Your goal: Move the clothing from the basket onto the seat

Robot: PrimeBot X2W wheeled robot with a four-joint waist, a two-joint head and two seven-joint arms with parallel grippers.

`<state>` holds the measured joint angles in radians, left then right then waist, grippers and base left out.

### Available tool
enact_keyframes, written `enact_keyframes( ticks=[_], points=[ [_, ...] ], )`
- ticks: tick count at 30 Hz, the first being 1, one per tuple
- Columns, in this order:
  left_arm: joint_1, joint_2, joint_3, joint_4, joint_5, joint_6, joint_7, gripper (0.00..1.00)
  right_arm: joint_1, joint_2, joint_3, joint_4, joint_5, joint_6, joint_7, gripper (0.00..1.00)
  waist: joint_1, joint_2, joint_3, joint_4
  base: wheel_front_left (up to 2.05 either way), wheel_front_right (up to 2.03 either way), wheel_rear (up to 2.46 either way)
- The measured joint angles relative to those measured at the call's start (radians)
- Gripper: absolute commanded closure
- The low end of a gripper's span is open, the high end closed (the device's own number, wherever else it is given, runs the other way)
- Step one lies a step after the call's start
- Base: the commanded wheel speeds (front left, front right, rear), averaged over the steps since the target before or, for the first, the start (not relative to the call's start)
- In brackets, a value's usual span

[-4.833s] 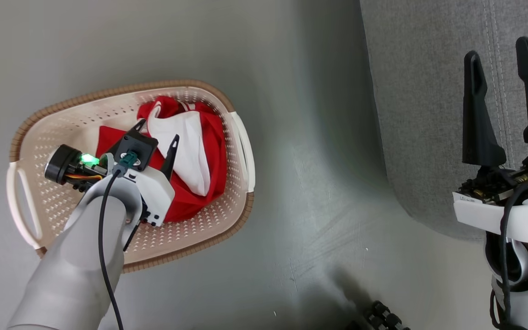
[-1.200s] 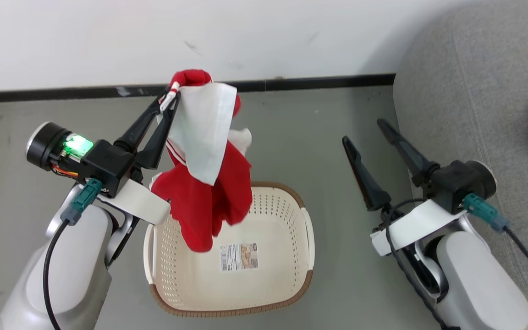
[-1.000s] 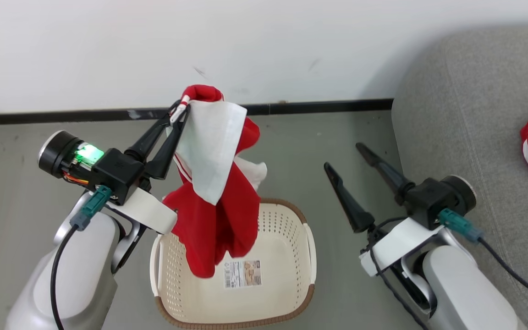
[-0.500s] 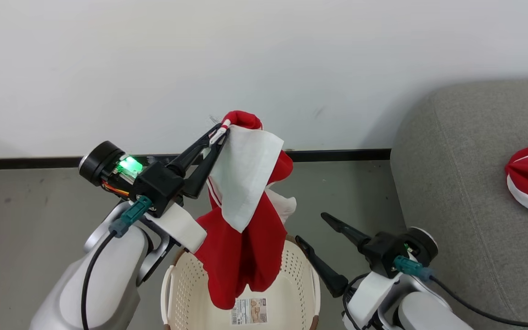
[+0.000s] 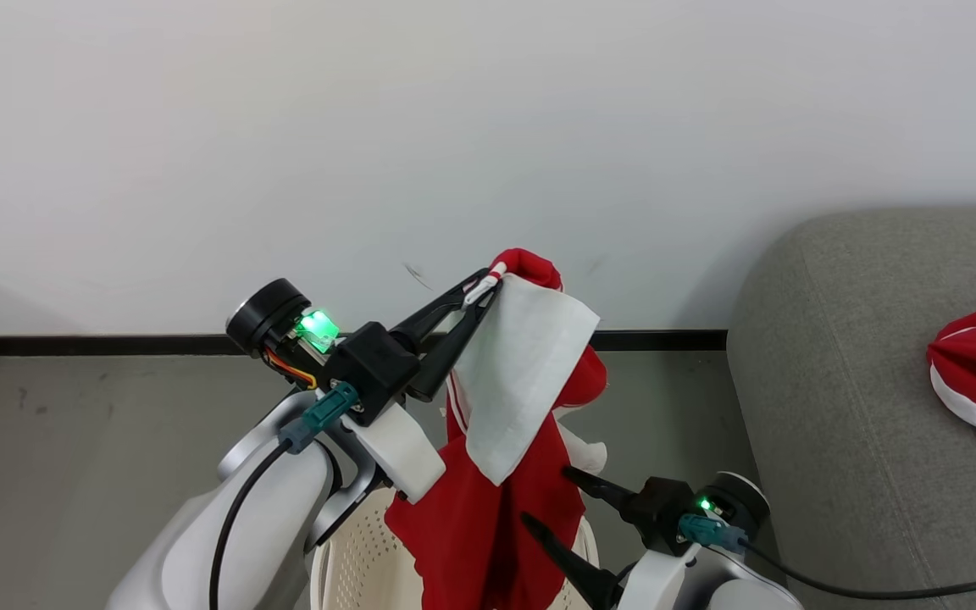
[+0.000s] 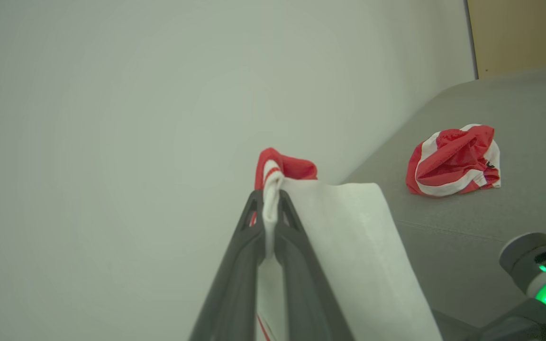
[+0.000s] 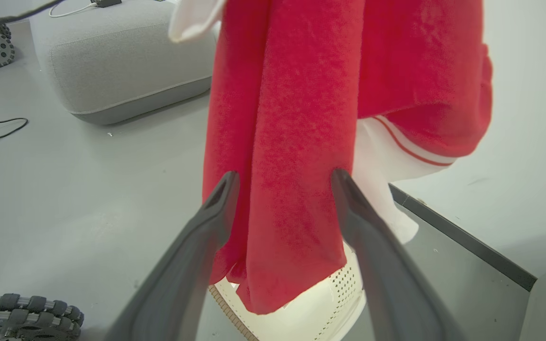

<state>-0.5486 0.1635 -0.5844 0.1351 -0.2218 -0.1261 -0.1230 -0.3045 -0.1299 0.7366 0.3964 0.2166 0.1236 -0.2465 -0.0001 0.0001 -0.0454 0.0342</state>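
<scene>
On seat [image 6: 514, 109], crumpled garment [image 6: 453, 161]

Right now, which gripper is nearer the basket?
Right. The right gripper is open and low, close by the basket rim, facing the hanging cloth. The left gripper is high above the basket, shut on the top of the clothing.

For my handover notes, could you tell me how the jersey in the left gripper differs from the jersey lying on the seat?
The held jersey hangs lengthwise, while the other jersey is crumpled in a heap. The held jersey is pinched in the shut left gripper over the basket; the other jersey lies free on the grey seat. Both are red with white panels and stripes.
</scene>
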Motion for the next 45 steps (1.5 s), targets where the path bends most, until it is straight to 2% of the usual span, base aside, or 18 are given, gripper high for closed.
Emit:
enact_keyframes(
  ticks=[13,19,20,21,22,23,31,41,42,43,44,45],
  points=[
    [-0.019,-0.006,-0.066,-0.060,-0.043,-0.001,0.058,1.00,-0.080,0.010,0.042,0.057,0.009,0.000,0.000,0.00,0.0000,0.0000,-0.035,0.038,0.00,0.00,0.00],
    [-0.020,-0.004,-0.075,-0.078,-0.054,-0.001,0.073,1.00,-0.139,0.010,0.053,0.084,-0.029,0.000,-0.001,0.00,0.0000,0.0000,-0.041,0.056,0.00,0.00,0.00],
    [-0.021,-0.003,-0.075,-0.082,-0.057,-0.001,0.078,1.00,-0.143,0.011,0.055,0.093,-0.034,0.000,-0.001,0.51,0.0000,0.0000,-0.041,0.058,0.00,0.00,0.00],
    [-0.021,-0.002,-0.075,-0.085,-0.060,-0.001,0.078,1.00,-0.147,0.011,0.059,0.101,-0.039,0.000,-0.001,0.64,0.0000,0.0000,-0.041,0.061,0.00,0.00,0.00],
    [-0.021,-0.001,-0.074,-0.087,-0.061,-0.001,0.078,1.00,-0.151,0.011,0.062,0.107,-0.045,0.000,-0.001,0.97,0.0000,0.0000,-0.041,0.063,0.00,0.00,0.00],
    [-0.022,0.001,-0.073,-0.088,-0.061,-0.001,0.078,1.00,-0.154,0.014,0.063,0.114,-0.046,0.000,-0.001,1.00,0.0000,0.0000,-0.041,0.065,0.00,0.00,0.00],
    [-0.014,0.044,-0.014,-0.066,-0.096,0.001,0.088,1.00,-0.155,0.027,0.066,0.131,-0.049,0.000,-0.001,1.00,0.0000,0.0000,-0.034,0.063,0.00,0.00,0.00],
    [0.070,0.065,0.045,-0.012,-0.142,0.037,0.073,1.00,-0.150,0.012,-0.054,0.087,-0.012,0.000,-0.002,1.00,0.0000,0.0000,-0.026,0.035,0.00,0.00,0.00],
    [0.083,0.065,0.051,-0.006,-0.150,0.039,0.067,0.98,-0.149,0.009,-0.074,0.075,-0.009,0.000,-0.002,1.00,0.0000,0.0000,-0.025,0.031,0.00,0.00,0.00],
    [0.096,0.065,0.056,0.000,-0.156,0.042,0.061,0.75,-0.149,0.005,-0.093,0.063,-0.008,0.000,-0.002,1.00,0.0000,0.0000,-0.024,0.028,0.00,0.00,0.00],
    [0.109,0.064,0.060,0.004,-0.161,0.046,0.054,0.58,-0.149,0.000,-0.114,0.053,-0.007,0.000,-0.003,1.00,0.0000,0.0000,-0.023,0.024,0.00,0.00,0.00],
    [0.122,0.064,0.063,0.009,-0.167,0.049,0.050,0.33,-0.149,-0.006,-0.133,0.045,-0.006,0.000,-0.003,1.00,0.0001,0.0000,-0.022,0.020,0.00,0.00,0.00]
  ],
)
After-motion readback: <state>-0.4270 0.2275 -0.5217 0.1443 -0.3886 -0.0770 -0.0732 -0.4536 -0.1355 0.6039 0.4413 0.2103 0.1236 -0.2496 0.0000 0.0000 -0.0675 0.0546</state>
